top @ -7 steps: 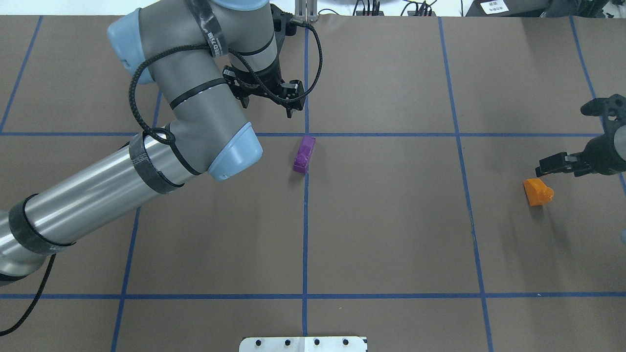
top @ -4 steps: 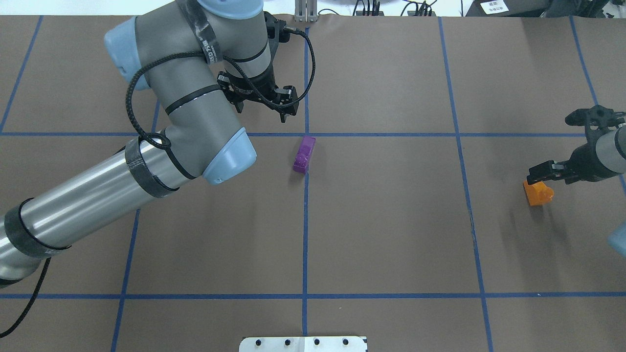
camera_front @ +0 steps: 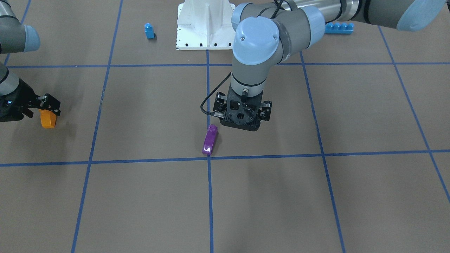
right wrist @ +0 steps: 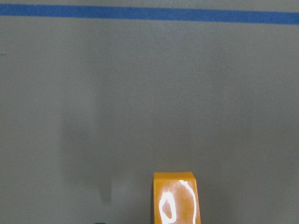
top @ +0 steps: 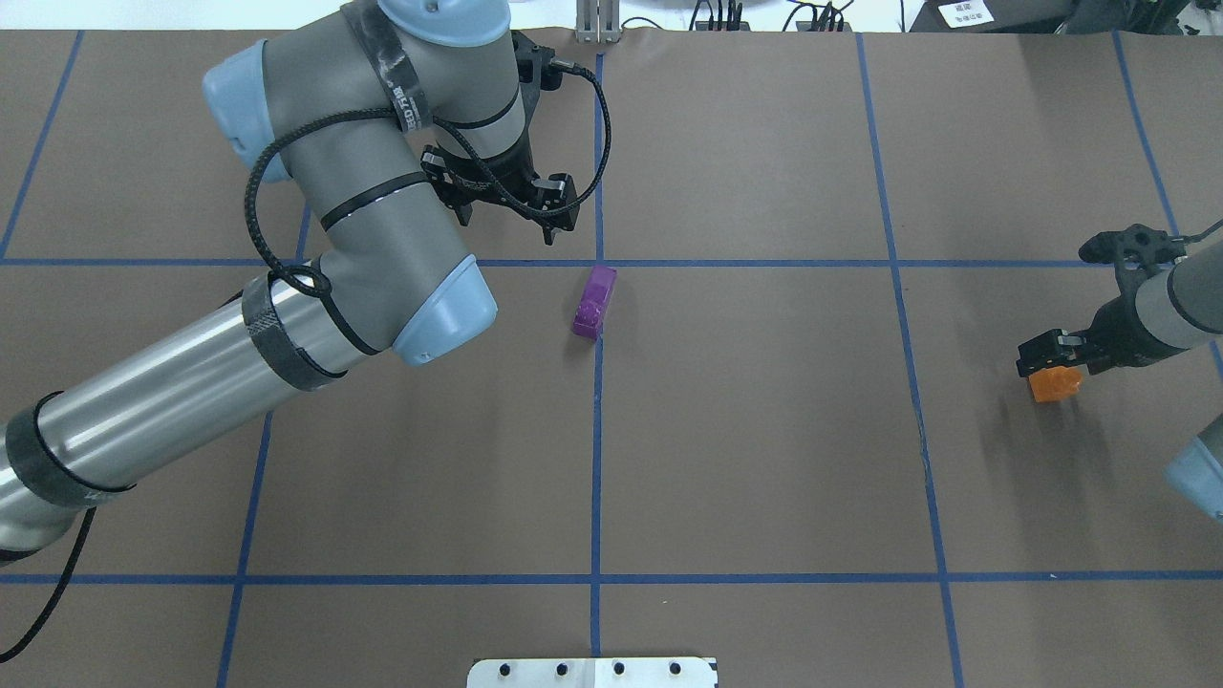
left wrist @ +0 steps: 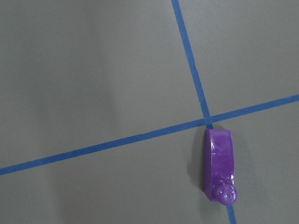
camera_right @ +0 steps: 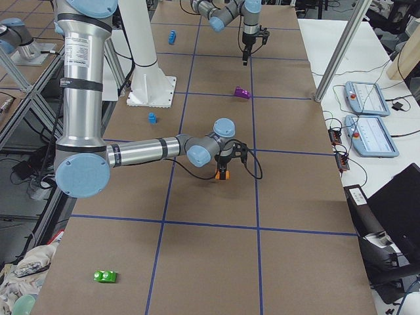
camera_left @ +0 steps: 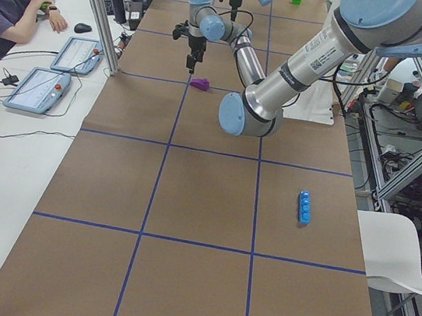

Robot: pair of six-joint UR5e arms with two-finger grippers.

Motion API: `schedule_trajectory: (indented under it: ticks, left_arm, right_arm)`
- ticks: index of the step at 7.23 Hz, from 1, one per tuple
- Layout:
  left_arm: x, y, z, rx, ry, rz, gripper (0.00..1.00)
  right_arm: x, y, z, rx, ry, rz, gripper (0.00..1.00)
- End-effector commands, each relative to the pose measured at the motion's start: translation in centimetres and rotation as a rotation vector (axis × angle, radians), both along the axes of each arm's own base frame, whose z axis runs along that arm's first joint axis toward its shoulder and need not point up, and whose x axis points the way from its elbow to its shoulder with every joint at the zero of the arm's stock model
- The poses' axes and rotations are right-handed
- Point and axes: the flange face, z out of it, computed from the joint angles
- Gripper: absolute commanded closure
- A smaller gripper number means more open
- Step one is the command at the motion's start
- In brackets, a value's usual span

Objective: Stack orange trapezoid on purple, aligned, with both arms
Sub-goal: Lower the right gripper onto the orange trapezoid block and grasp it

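- My left tool [top: 511, 218] hangs above the brown bench [top: 764, 449]. Its two fingers are spread wide apart, with nothing between them.
- The small glossy purple plastic brick [top: 594, 301], with one sloped side, lies on the bench just beside the blue tape cross [top: 599, 262]. It is on the side toward my base and runs lengthwise along the tape line, with its round stud at the end nearer my base.
- My left tool is near that blue tape cross, a little to my left of it and on the side toward my base. It is clear of the purple brick.
- The small glossy orange plastic brick [top: 1056, 385] sits on the bench well apart from the blue tape cross, far out toward my right.
- My right tool [top: 1041, 355] is right over the orange brick and hides part of it from above. This tool is parted wide, but I cannot tell whether it touches the brick.
- From my right wrist, the orange brick shows at the bottom middle of the view.
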Motion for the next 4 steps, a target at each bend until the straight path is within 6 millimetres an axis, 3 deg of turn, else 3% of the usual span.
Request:
schedule_trajectory:
  ticks: [1,2,3,4]
  left_arm:
    - [-0.04,-0.03,0.03,0.0,0.0,0.0,0.0]
    - [-0.14,0.06,-0.14,0.002,0.003,-0.001,0.0]
    - [-0.18,0.08,-0.2,0.005,0.004,-0.001,0.0]
    - [-0.17,0.09,-0.2,0.003,0.004,-0.001,0.0]
  right_arm:
    - [-0.05,0.48,0.58,-0.01,0.004,-0.013,0.16]
    - [0.02,0.61,0.64,-0.013,0.003,-0.015,0.17]
    - [-0.19,0.8,0.83,-0.017,0.007,-0.02,0.31]
    - [-0.32,0.87,0.87,-0.018,0.009,-0.024,0.39]
